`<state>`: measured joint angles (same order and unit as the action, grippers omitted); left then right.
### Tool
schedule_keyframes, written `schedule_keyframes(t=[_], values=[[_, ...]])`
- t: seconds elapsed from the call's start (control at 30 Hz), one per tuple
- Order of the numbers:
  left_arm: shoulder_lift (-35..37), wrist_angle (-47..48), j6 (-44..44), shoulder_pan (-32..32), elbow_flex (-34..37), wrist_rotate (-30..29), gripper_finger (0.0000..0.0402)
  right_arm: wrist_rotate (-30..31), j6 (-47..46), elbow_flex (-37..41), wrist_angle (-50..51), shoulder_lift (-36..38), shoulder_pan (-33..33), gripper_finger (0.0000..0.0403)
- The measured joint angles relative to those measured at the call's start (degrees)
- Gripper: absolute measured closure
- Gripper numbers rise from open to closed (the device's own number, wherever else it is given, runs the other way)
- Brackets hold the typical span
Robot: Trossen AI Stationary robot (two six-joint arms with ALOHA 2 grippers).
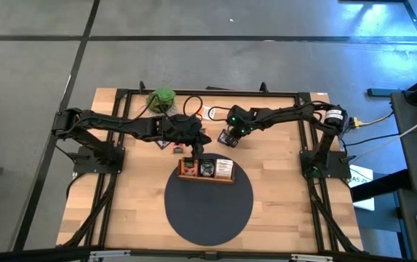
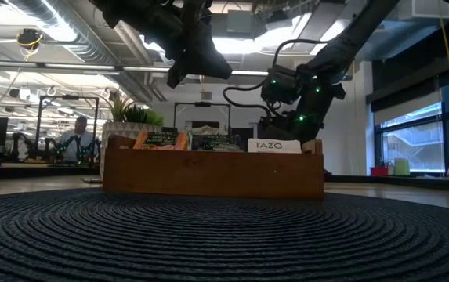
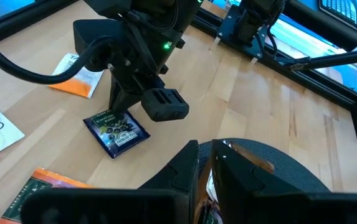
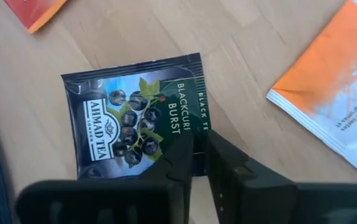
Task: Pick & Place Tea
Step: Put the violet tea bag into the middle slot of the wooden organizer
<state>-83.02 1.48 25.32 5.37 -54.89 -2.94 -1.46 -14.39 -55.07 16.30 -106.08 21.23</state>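
Wooden tray (image 1: pixel 207 179) partly filled; right hand (image 4: pixel 198 163) narrowed on blackcurrant packet (image 4: pixel 128 121), orange-white packets (image 4: pixel 343 102) nearby remain.

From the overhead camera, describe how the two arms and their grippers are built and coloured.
Both arms are dark, slender and multi-jointed, mounted on black bases at the table's side edges. The left gripper is all black with two blocky fingers. The right gripper is black too, with small green lights glowing on its wrist and a black cable looping alongside. A yellow cable trails off near the right arm's base.
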Motion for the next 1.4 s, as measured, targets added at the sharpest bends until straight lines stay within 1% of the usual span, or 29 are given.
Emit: schedule_keyframes(t=[0.3, 0.37, 0.47, 0.57, 0.67, 0.83, 1.2, 1.4], values=[[-0.01, 0.0, 0.01, 0.0, 0.0, 0.0, 0.0359, -1.15, -0.09, 0.01, -0.36, 0.0, -0.07, 0.0285], [-0.01, 0.0, 0.0, 0.0, 0.0, 0.0, 0.036, -1.07, 1.1, 0.0, -0.36, 0.0, -0.1, 0.0272], [-0.01, 0.0, -0.01, 0.0, 0.0, 0.0, 0.0362, -0.76, 3.0, 0.02, -0.29, 0.0, -0.67, 0.0261], [-0.01, 0.0, 0.0, 0.0, 0.0, 0.0, 0.0363, 0.43, 5.49, 0.02, -0.2, 0.0, -1.45, 0.0258], [-0.01, 0.0, 0.01, -0.07, 0.0, 0.57, 0.0361, 3.13, 5.29, 0.0, 0.33, 0.0, -2.32, 0.0263], [-0.01, 0.0, -0.07, -0.51, 0.0, 0.96, 0.0359, 3.18, 4.19, -0.06, 1.58, -0.28, -2.82, 0.0281], [-0.01, 0.0, -0.08, -1.54, 0.0, 0.96, 0.0363, 2.82, 4.13, -0.11, 1.91, -0.28, -2.84, 0.0352], [-0.01, 0.0, -0.11, -1.65, 0.0, 0.98, 0.0359, 2.68, 4.44, -1.35, 2.99, -0.48, -2.84, 0.0375]])
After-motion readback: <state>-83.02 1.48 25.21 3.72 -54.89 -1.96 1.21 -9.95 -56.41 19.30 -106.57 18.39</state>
